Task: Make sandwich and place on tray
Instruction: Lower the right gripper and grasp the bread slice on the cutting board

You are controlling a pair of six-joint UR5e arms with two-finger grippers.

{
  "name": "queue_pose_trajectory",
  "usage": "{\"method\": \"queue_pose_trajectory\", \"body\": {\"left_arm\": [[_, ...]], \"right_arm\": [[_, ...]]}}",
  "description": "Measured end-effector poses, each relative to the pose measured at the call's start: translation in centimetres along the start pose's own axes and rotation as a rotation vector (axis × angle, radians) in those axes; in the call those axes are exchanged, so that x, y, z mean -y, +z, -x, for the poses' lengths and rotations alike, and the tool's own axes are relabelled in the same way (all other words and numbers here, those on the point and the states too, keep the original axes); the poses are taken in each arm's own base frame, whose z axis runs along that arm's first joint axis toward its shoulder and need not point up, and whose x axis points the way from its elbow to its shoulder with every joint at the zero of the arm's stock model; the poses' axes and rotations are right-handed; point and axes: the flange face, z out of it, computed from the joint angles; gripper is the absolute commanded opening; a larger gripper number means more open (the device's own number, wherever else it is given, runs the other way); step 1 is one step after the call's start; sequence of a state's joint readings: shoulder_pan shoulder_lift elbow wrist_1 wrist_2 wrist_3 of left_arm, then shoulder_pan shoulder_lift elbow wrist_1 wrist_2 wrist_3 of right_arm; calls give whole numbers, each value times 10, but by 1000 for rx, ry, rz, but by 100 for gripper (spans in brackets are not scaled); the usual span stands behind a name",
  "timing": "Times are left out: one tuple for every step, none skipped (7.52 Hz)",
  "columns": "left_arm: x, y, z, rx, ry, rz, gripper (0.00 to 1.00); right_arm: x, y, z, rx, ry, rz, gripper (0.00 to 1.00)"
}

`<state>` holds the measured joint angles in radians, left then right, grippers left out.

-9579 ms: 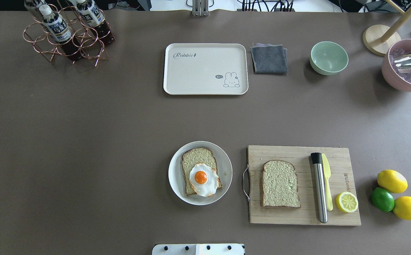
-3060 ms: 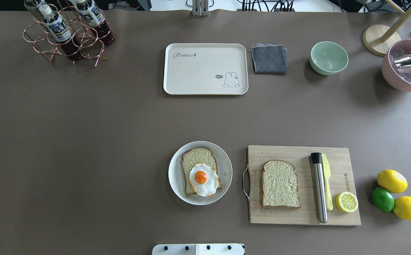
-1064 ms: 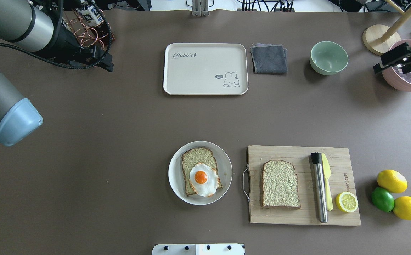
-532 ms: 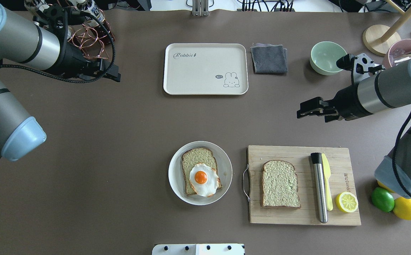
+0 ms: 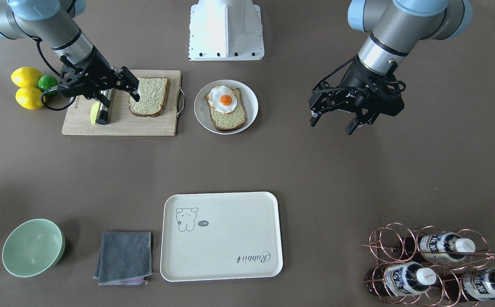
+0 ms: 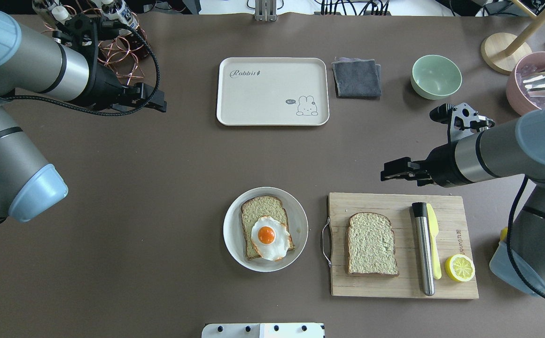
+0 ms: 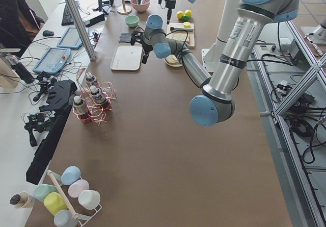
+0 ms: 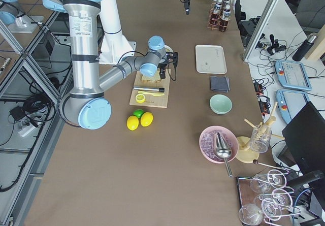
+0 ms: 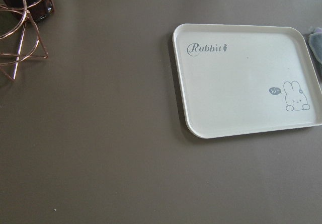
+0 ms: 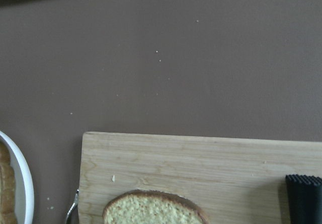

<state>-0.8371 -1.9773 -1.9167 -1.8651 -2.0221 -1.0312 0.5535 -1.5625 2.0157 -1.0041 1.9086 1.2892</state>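
Observation:
One bread slice (image 6: pixel 260 209) with a fried egg (image 6: pixel 267 236) on top lies on a round white plate (image 6: pixel 296 211). A second bread slice (image 6: pixel 371 244) lies bare on the bamboo board (image 6: pixel 385 284). The cream tray (image 6: pixel 263 94) is empty at the far middle. My right gripper (image 6: pixel 387 171) is open and empty, hovering just beyond the board's far edge; in the front-facing view it (image 5: pixel 118 97) hangs over the board beside the bare slice (image 5: pixel 149 96). My left gripper (image 6: pixel 159 101) is open and empty, left of the tray, which shows at the upper right of the left wrist view (image 9: pixel 241 78).
A steel muddler (image 6: pixel 424 249), a yellow knife (image 6: pixel 434 244) and a lemon half (image 6: pixel 459 267) lie on the board's right part. A grey cloth (image 6: pixel 357 77) and a green bowl (image 6: pixel 436 76) sit right of the tray. A copper bottle rack (image 6: pixel 117 51) stands far left.
Both arms have come into view. My right gripper has swung from the far right down toward the board's far edge. My left gripper has moved a long way into view. The food has not moved.

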Motion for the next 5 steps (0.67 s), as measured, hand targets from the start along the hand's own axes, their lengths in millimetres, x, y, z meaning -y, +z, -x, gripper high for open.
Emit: {"method": "queue_pose_trajectory", "body": {"left_arm": [[-1,1,2,3,-1,0,98],[-2,2,5,7,-3,2,98],[-3,2,7,10,-4,4,98],[-4,3,8,11,-5,5,98],[-4,3,8,11,-4,6,98]], "right_arm": [[-19,12,-3,-17,-12,16,93],[-32,20,-4,-24,-22,37,63],[-41,25,-3,-28,-30,52,53],[-47,28,-2,-30,-33,62,53],[-49,30,-2,-32,-34,66,54]]}}
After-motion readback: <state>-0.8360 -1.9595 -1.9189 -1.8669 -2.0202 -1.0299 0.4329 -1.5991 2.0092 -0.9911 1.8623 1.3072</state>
